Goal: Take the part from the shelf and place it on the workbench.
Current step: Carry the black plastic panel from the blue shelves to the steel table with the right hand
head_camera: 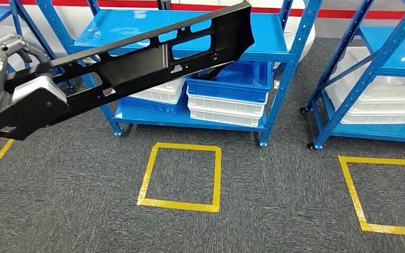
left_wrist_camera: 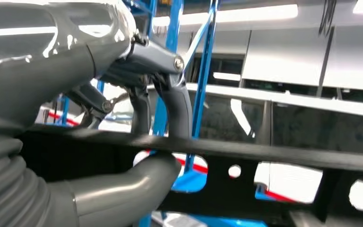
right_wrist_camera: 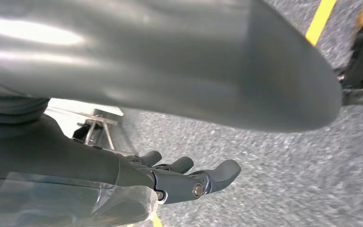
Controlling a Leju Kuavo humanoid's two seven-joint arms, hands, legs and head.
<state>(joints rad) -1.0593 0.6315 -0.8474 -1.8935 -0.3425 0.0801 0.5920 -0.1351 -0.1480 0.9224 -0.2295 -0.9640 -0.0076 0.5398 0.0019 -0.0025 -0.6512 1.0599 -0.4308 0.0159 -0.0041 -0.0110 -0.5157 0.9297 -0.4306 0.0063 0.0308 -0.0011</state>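
A long black flat part (head_camera: pixel 137 58) with several cut-outs runs slantwise from the lower left up to the upper middle of the head view, off the shelf and in the air. My left hand (head_camera: pixel 2 68) grips its near end at the left edge. In the left wrist view the thumb and dark fingers (left_wrist_camera: pixel 170 101) of my left hand (left_wrist_camera: pixel 137 127) close around the black part (left_wrist_camera: pixel 264 161). My right hand (right_wrist_camera: pixel 189 177) hangs over grey carpet, fingers apart, holding nothing.
A blue shelf rack (head_camera: pixel 290 52) stands ahead with blue and white bins (head_camera: pixel 229 95) on its lower level. A second rack (head_camera: pixel 379 74) with white bins is at the right. Yellow tape squares (head_camera: pixel 182 176) mark the grey carpet.
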